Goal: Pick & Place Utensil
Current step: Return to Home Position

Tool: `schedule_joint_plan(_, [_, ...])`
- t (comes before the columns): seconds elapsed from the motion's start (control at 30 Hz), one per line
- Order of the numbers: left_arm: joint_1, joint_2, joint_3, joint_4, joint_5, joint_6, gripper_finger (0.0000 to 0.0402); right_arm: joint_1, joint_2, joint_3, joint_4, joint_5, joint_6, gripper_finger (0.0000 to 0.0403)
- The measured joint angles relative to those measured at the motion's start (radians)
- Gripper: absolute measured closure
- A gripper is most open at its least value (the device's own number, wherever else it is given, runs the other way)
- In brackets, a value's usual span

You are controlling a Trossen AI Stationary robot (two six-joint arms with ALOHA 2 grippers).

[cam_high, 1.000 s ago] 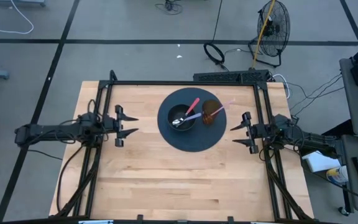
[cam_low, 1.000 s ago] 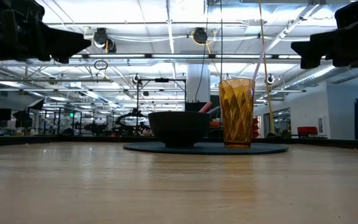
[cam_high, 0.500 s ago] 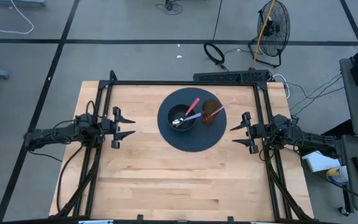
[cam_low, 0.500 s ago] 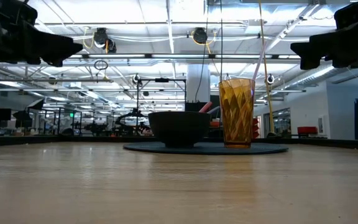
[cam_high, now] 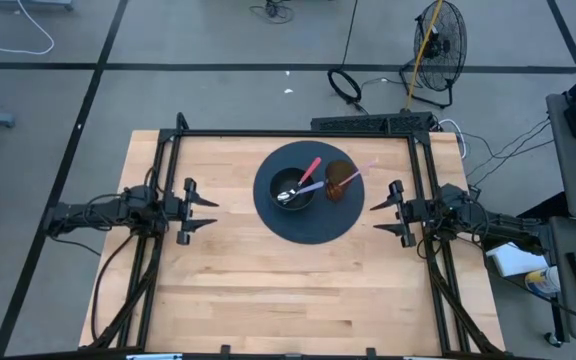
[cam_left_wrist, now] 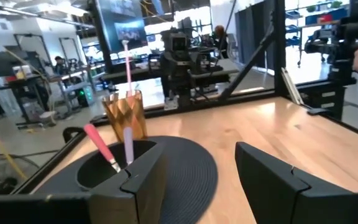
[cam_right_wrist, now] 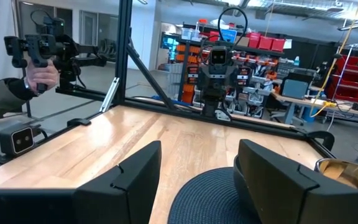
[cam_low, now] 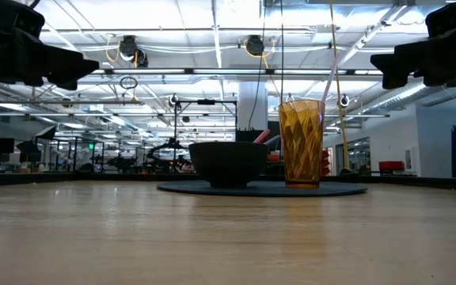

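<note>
A round dark placemat (cam_high: 306, 225) lies at the table's far middle. On it stand a black bowl (cam_high: 293, 189) and, to its right, an amber tumbler (cam_high: 340, 183). Two utensils, one with a pink handle (cam_high: 310, 167) and one with a pale lilac handle (cam_high: 311, 186), lean in the bowl. A pale pink utensil (cam_high: 352, 176) stands in the tumbler. My left gripper (cam_high: 204, 212) hovers open and empty left of the mat. My right gripper (cam_high: 376, 219) hovers open and empty at the mat's right edge.
A black metal frame (cam_high: 298, 133) runs along the table's far, left and right sides. Bare wooden tabletop (cam_high: 288, 290) spreads over the near half. A person's hand (cam_right_wrist: 42, 74) holding a device shows beyond the table in the right wrist view.
My left gripper has drawn back toward the table's left edge and a little toward the near edge, staying open. My right gripper has kept still. The bowl, tumbler and utensils have not moved.
</note>
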Motion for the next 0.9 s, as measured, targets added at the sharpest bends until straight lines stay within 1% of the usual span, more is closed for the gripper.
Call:
schedule_joint_plan(0.1, [-0.018,0.0,0.0,-0.005,-0.039,0.0,0.0201,0.0,0.0,0.0,-0.012,-0.004,-0.001,0.0192])
schedule_joint_plan(0.23, [-0.026,0.0,0.0,-0.008,-0.045,0.005,0.0201,0.0,0.0,0.0,-0.038,-0.006,-0.003,0.0193])
schedule_joint_plan(0.43, [-0.026,0.0,0.0,-0.008,-0.112,0.009,0.0201,0.0,0.0,0.0,-0.053,0.003,0.007,0.0193])
schedule_joint_plan(0.53, [-0.026,0.0,0.0,-0.008,-0.116,0.008,0.0201,0.0,0.0,0.0,-0.042,0.008,0.027,0.0193])
schedule_joint_plan(0.67, [-0.026,0.0,0.0,-0.008,-0.118,0.009,0.0201,0.001,0.0,-0.017,-0.033,0.096,0.078,0.0193])
schedule_joint_plan(0.8, [-0.026,0.0,0.0,-0.009,-0.118,0.009,0.0202,0.008,0.018,-0.032,-0.03,0.194,0.09,0.0193])
schedule_joint_plan(0.9, [-0.026,0.0,0.0,-0.009,-0.118,0.009,0.0201,0.03,0.028,-0.031,-0.031,0.215,0.077,0.0193])
